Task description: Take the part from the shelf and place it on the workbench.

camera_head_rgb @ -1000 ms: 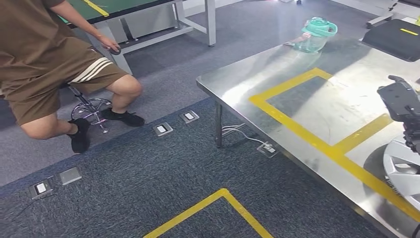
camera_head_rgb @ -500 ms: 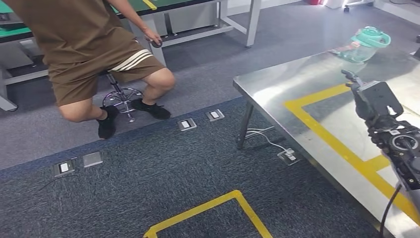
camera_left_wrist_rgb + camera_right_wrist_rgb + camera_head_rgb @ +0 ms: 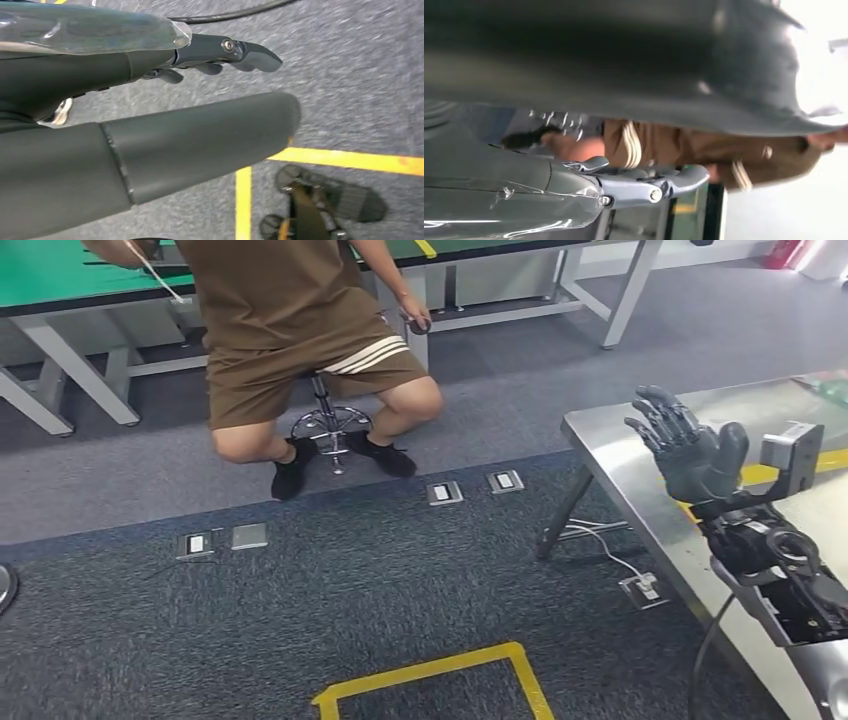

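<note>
A green tabletop [image 3: 60, 280] stood at the far left on grey legs. In front of it a person [image 3: 290, 330] in a brown shirt and striped shorts sat on a wheeled stool [image 3: 328, 425], one hand holding a small dark object. Floor sockets [image 3: 222, 539] lay on the dark carpet, and a yellow line [image 3: 430, 675] marked the floor nearer the robot. In the left wrist view the left hand [image 3: 200, 100] hung over carpet and yellow tape, thumb and fingers straight and apart, holding nothing. At the right stood a steel tabletop [image 3: 620, 455] with yellow tape. Above its edge the right hand [image 3: 690, 450] was raised, fingers spread, empty. The part could not be made out in either hand or on the steel tabletop.
</note>
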Available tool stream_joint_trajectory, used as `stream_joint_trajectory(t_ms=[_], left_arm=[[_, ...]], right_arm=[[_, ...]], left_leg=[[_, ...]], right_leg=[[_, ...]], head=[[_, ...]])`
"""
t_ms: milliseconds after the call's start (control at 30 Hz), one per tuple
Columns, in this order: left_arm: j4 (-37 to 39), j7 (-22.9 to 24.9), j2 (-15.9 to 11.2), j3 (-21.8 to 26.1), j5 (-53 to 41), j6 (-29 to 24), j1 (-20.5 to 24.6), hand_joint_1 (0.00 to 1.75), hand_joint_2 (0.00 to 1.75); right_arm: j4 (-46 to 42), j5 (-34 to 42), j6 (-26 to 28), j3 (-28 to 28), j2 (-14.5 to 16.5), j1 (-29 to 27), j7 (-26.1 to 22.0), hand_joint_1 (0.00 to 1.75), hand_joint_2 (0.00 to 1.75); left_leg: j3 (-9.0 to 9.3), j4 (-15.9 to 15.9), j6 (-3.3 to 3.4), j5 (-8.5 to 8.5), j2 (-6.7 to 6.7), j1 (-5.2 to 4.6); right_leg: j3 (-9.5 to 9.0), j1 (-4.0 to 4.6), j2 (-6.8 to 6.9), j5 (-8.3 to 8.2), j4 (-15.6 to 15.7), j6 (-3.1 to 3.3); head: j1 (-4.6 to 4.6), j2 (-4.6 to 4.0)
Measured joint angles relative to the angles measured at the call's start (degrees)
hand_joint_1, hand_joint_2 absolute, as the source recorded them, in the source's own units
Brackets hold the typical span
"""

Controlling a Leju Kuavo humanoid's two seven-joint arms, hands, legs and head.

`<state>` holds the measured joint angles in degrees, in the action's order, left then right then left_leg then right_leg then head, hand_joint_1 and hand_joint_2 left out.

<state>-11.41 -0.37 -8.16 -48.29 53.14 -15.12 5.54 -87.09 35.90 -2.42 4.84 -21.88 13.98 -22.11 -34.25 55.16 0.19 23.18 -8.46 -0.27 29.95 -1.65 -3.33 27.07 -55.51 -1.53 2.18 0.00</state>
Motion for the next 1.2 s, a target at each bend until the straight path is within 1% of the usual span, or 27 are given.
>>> stream_joint_trajectory(t_ms=[33, 67, 133, 167, 200, 233, 267, 300, 333, 400, 433, 500, 567, 633, 667, 700, 733, 767, 833, 867, 900, 933, 1000, 1033, 1100, 1133, 1200], left_arm=[[0.0, 0.1, 0.1, 0.0, 0.0, 0.0, -0.1, 0.0, 0.0], [0.0, 0.1, 0.1, 0.0, 0.0, 0.0, -0.1, 0.0, 0.0], [0.0, 0.1, 0.2, -0.1, 0.1, -0.1, 0.2, 0.0, 0.0], [0.0, 0.1, 0.2, -0.1, 0.1, -0.1, 0.3, 0.0, 0.0], [0.0, 0.1, 0.3, -0.1, 0.1, -0.1, 0.3, 0.0, 0.0], [0.0, 0.1, 0.4, -0.1, 0.1, -0.1, 0.3, 0.0, 0.0], [0.0, 0.1, 0.4, -0.1, 0.1, -0.1, 0.3, 0.0, 0.0], [0.0, 0.1, 0.5, -0.1, 0.1, -0.1, 0.2, 0.0, 0.0], [0.0, 0.1, 0.5, -0.1, 0.2, -0.1, 0.2, 0.0, 0.0], [0.0, 0.1, 0.4, -0.2, 0.2, -0.1, 0.3, 0.0, 0.0], [0.0, 0.1, 0.4, -0.2, 0.2, -0.2, 0.4, 0.0, 0.0], [0.0, 0.1, 0.3, -0.4, 0.2, -0.2, 0.4, 0.0, 0.0], [0.0, 0.2, 0.3, -0.5, 0.2, -0.2, 0.4, 0.0, 0.0], [0.0, 0.3, 0.4, -0.6, 0.2, -0.2, 0.5, 0.0, 0.0], [0.0, 0.3, 0.4, -0.6, 0.2, -0.2, 0.6, 0.0, 0.0], [0.0, 0.4, 0.4, -0.7, 0.2, -0.2, 0.6, 0.0, 0.0], [0.0, 0.4, 0.4, -0.7, 0.2, -0.2, 0.5, 0.0, 0.0], [0.0, 0.4, 0.4, -0.8, 0.2, -0.2, 0.5, 0.0, 0.0], [0.0, 0.5, 0.4, -0.8, 0.3, -0.2, 0.4, 0.0, 0.0], [0.0, 0.5, 0.5, -0.9, 0.4, -0.3, 0.4, 0.0, 0.0], [0.0, 0.6, 0.5, -0.9, 0.4, -0.3, 0.5, 0.0, 0.0], [0.0, 0.6, 0.5, -0.9, 0.5, -0.4, 0.4, 0.0, 0.0], [0.0, 0.7, 0.5, -0.9, 0.7, -0.6, 0.2, 0.0, 0.0], [0.0, 0.8, 0.5, -0.9, 0.8, -0.7, 0.0, 0.0, 0.0], [0.0, 0.9, 0.5, -0.9, 1.1, -0.9, 0.0, 0.0, 0.0], [0.0, 1.0, 0.6, -0.9, 1.1, -0.9, 0.1, 0.0, 0.0], [0.0, 1.2, 0.7, -0.9, 1.2, -1.0, 0.2, 0.0, 0.0]], right_arm=[[-0.4, -0.2, -0.5, 0.8, 0.7, 0.1, -0.2, 0.0, 0.0], [-0.9, -0.4, -0.8, 1.5, 1.4, 0.2, -0.3, 0.0, 0.0], [-1.6, -0.8, -1.0, 3.0, 2.6, 0.2, -0.5, 0.0, 0.0], [-1.8, -0.9, -1.0, 3.7, 3.0, 0.1, -0.5, 0.0, 0.0], [-2.0, -0.9, -1.0, 4.2, 3.4, 0.1, -0.5, 0.0, 0.0], [-2.1, -0.9, -1.0, 4.7, 3.8, 0.1, -0.6, 0.0, 0.0], [-2.3, -0.9, -1.1, 5.1, 4.1, 0.1, -0.6, 0.0, 0.0], [-2.4, -0.8, -1.4, 5.4, 4.4, 0.2, -0.6, 0.0, 0.0], [-2.6, -0.8, -1.8, 5.8, 4.6, 0.3, -0.7, 0.0, 0.0], [-3.0, -1.1, -2.9, 7.0, 5.3, 0.7, -0.7, 0.0, 0.0], [-3.2, -1.3, -3.3, 7.9, 5.8, 0.9, -0.7, 0.0, 0.0], [-3.7, -1.7, -3.9, 10.3, 7.0, 1.3, -0.7, 0.0, 0.0], [-4.2, -1.9, -4.3, 12.8, 8.1, 1.6, -0.8, 0.0, 0.0], [-4.5, -1.9, -4.4, 14.8, 8.7, 1.8, -0.8, 0.0, 0.0], [-4.5, -1.9, -4.4, 15.5, 9.0, 1.8, -0.8, 0.0, 0.0], [-4.6, -1.9, -4.4, 16.2, 9.2, 1.8, -0.8, 0.0, 0.0], [-4.6, -1.9, -4.4, 16.9, 9.4, 1.8, -0.8, 0.0, 0.0], [-4.6, -1.8, -4.4, 17.4, 9.6, 1.8, -0.8, 0.0, 0.0], [-4.7, -1.4, -5.0, 18.4, 9.9, 2.2, -0.9, 0.0, 0.0], [-4.7, -0.9, -5.5, 18.9, 10.0, 2.5, -1.0, 0.0, 0.0], [-4.7, -0.4, -6.1, 19.5, 10.2, 2.9, -1.0, 0.0, 0.0], [-4.7, 0.1, -6.7, 20.2, 10.4, 3.2, -1.0, 0.0, 0.0], [-4.7, 0.8, -7.4, 21.7, 11.1, 3.7, -0.9, 0.0, 0.0], [-4.7, 0.9, -7.6, 22.4, 11.5, 3.9, -0.9, 0.0, 0.0], [-4.7, 1.3, -8.0, 23.7, 12.1, 4.2, -1.1, 0.0, 0.0], [-4.6, 1.5, -8.2, 24.2, 12.3, 4.4, -1.2, 0.0, 0.0], [-4.4, 1.7, -8.4, 25.3, 12.7, 4.5, -1.3, 0.0, 0.0]], left_leg=[[-0.4, 0.8, -0.31, 0.52, 1.05, -0.07], [-1.34, 2.7, -0.61, 1.62, 2.72, -0.14], [-5.0, 9.8, -1.14, 5.09, 6.45, -0.12], [-7.12, 13.6, -1.34, 6.52, 7.22, 0.02], [-8.56, 16.1, -1.48, 7.12, 7.61, 0.15], [-8.95, 16.6, -1.54, 6.7, 7.85, 0.26], [-8.03, 14.6, -1.53, 5.3, 8.11, 0.33], [-6.05, 10.9, -1.4, 3.36, 8.78, 0.31], [-3.73, 6.5, -1.2, 1.73, 10.1, 0.17], [-0.61, 0.7, -0.59, 0.05, 11.91, -0.29], [-0.15, -0.2, -0.31, 0.06, 12.11, -0.51], [0.12, -0.6, 0.27, 0.03, 10.89, -0.47], [0.81, -1.2, 0.89, -0.09, 9.71, -0.14], [1.37, -1.5, 1.4, -0.04, 8.44, 0.03], [1.49, -1.4, 1.56, 0.03, 7.74, 0.03], [1.61, -1.4, 1.63, 0.09, 6.97, 0.01], [1.74, -1.4, 1.64, 0.17, 6.15, -0.01], [1.92, -1.3, 1.59, 0.27, 5.31, -0.01], [2.26, -1.1, 1.33, 0.6, 3.68, 0.08], [2.25, -0.8, 1.1, 0.8, 2.96, 0.03], [2.05, -0.6, 0.83, 0.9, 2.3, 0.04], [1.74, -0.4, 0.53, 0.89, 1.75, 0.08], [1.21, -0.4, -0.14, 0.68, 0.9, 0.17], [1.01, -0.1, -0.5, 0.88, 1.59, 0.14], [-0.67, 3.3, -1.24, 2.84, 4.55, 0.08], [-2.41, 6.6, -1.59, 4.48, 6.27, 0.15], [-6.59, 14.2, -2.12, 7.16, 7.59, 0.52]], right_leg=[[-0.14, -0.04, 0.67, -0.14, 0.2, 0.38], [-0.31, -0.06, 1.38, -0.28, 0.5, 0.74], [-0.47, 0.21, 2.99, -0.26, 0.8, 1.22], [-0.48, 0.34, 3.87, -0.17, 0.8, 1.37], [-0.49, 0.42, 4.73, -0.07, 0.8, 1.45], [-0.54, 0.47, 5.54, 0.03, 0.8, 1.48], [-0.62, 0.49, 6.27, 0.15, 0.8, 1.46], [-0.77, 0.51, 6.94, 0.28, 0.8, 1.39], [-0.93, 0.59, 7.53, 0.46, 0.8, 1.25], [-1.3, 0.89, 8.53, 0.85, 0.8, 0.8], [-1.49, 1.02, 8.97, 1.03, 0.8, 0.54], [-1.85, 1.03, 9.78, 1.42, 1.0, 0.01], [-1.33, 0.81, 8.14, 3.04, -1.1, -0.41], [1.67, 0.62, 5.14, 6.43, -8.1, -0.6], [3.85, 0.6, 4.31, 8.03, -12.4, -0.65], [5.69, 0.58, 3.92, 8.78, -15.6, -0.73], [6.69, 0.57, 3.71, 8.34, -16.8, -0.78], [6.59, 0.55, 3.56, 6.73, -15.6, -0.77], [4.02, 0.45, 2.35, 1.8, -8.3, -0.6], [2.53, 0.36, 1.38, 0.17, -4.6, -0.46], [1.33, 0.29, 0.52, -0.57, -2.0, -0.29], [0.69, 0.34, 0.03, -0.56, -0.7, -0.1], [0.16, 0.4, 0.65, -0.32, 0.0, 0.38], [0.05, 0.38, 1.22, -0.47, 0.3, 0.67], [-0.26, 0.17, 2.55, -0.69, 0.9, 1.25], [-0.34, 0.22, 3.26, -0.69, 1.0, 1.44], [-0.35, 0.31, 4.74, -0.55, 1.0, 1.65]], head=[[-0.22, 0.0], [-0.59, 0.0], [-1.34, 0.0], [-1.52, 0.0], [-1.58, 0.0], [-1.65, 0.0], [-1.69, 0.0], [-1.73, 0.0], [-1.78, 0.0], [-1.74, 0.0], [-1.65, 0.0], [-1.42, 0.0], [-1.26, 0.0], [-0.8, 0.0], [-0.61, 0.0], [-0.39, 0.0], [-0.25, 0.0], [-0.18, 0.0], [0.11, 0.0], [0.22, 0.0], [0.29, 0.0], [0.25, 0.0], [0.13, 0.01], [-0.01, 0.01], [-0.76, 0.0], [-1.17, 0.0], [-1.56, 0.0]])
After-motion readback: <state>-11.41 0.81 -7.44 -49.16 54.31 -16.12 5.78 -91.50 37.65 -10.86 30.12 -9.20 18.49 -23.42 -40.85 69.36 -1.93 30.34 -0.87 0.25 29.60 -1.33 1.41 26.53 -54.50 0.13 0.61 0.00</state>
